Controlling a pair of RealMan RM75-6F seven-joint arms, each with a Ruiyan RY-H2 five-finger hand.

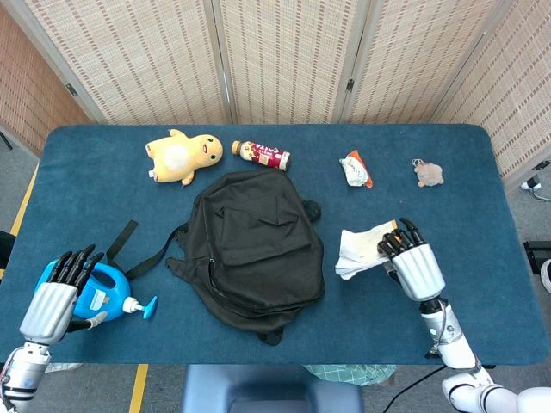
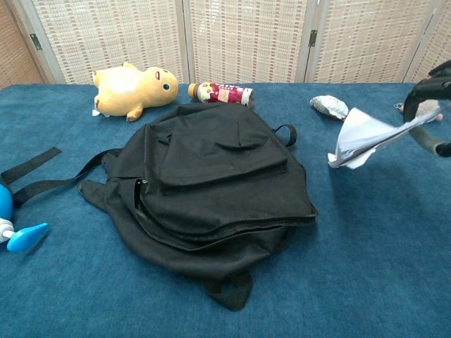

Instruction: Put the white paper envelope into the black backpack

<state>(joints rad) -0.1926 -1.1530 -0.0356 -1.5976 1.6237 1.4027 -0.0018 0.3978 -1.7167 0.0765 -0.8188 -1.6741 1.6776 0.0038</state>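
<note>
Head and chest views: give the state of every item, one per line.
white paper envelope: lifted off the table, pinched by the right hand
black backpack: flat, main opening partly open
left hand: holds nothing, above the blue spray bottle
drink bottle: lying on its side

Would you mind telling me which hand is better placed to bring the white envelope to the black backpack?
The right hand: it already holds the white envelope lifted off the table, just beside the black backpack. The left hand is at the far side, over the blue bottle, holding nothing.
</note>
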